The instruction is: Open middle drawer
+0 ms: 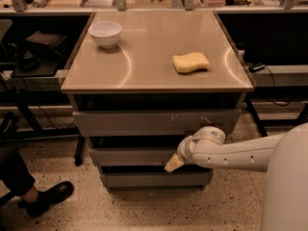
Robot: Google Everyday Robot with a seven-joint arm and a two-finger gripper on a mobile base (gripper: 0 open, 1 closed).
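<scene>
Your gripper (174, 163) is sitting at the right end of the middle drawer (127, 157), whose long front is running left-right and facing you under the scratched front (154, 123); you cannot tell its grip.

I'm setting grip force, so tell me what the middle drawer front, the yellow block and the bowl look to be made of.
The middle drawer front is probably painted metal: flat grey with a dull sheen. The yellow block is likely a foam sponge: matte, with soft wavy edges. The bowl is ceramic or plastic, smooth glossy white; I cannot tell which. The gripper sits at the drawer front's lower right edge.
</scene>
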